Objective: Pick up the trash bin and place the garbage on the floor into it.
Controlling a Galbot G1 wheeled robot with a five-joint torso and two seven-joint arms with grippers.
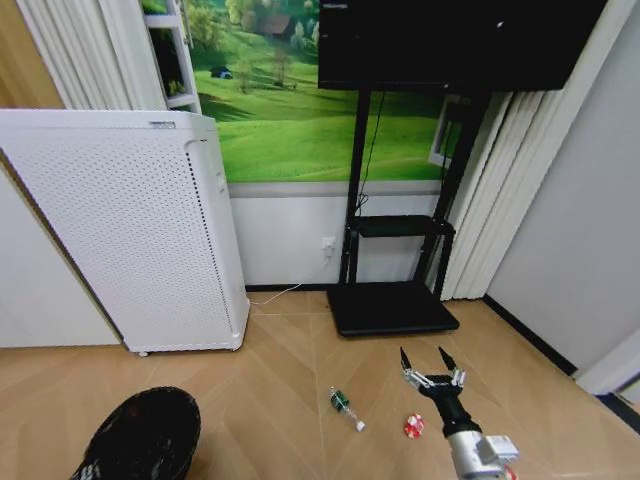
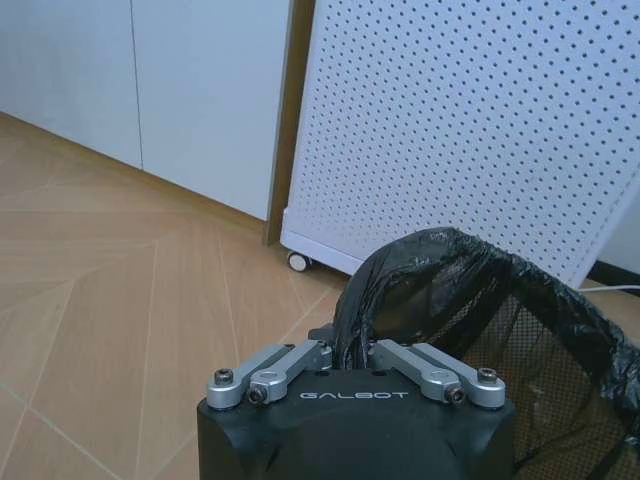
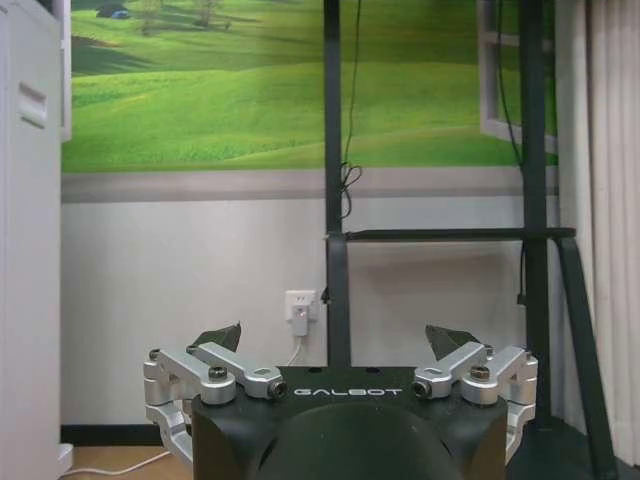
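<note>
Black mesh and a black liner mark the trash bin (image 1: pixel 140 438), which sits low at the robot's left over the floor (image 1: pixel 270 380), just in front of the white perforated air purifier (image 1: pixel 130 230). In the left wrist view the left gripper (image 2: pixel 352 352) has its fingers pressed together on the bin's rim, pinching the liner edge, so the bin looks already held. The right gripper (image 1: pixel 430 362) points forward with its fingers spread wide, well above the floor and not yet over the garbage: 1 small green-and-white bottle (image 1: pixel 345 407) lies near it, and 1 red-and-white scrap (image 1: pixel 413 426) lies just beside the arm. I judge the collecting step is in hand, with no piece in the bin that I can see. The next move calls for lowering the spread fingers around 1 piece and closing squarely. "GALBOT" is printed on both gripper bodies; no label on the bottle is readable.
</note>
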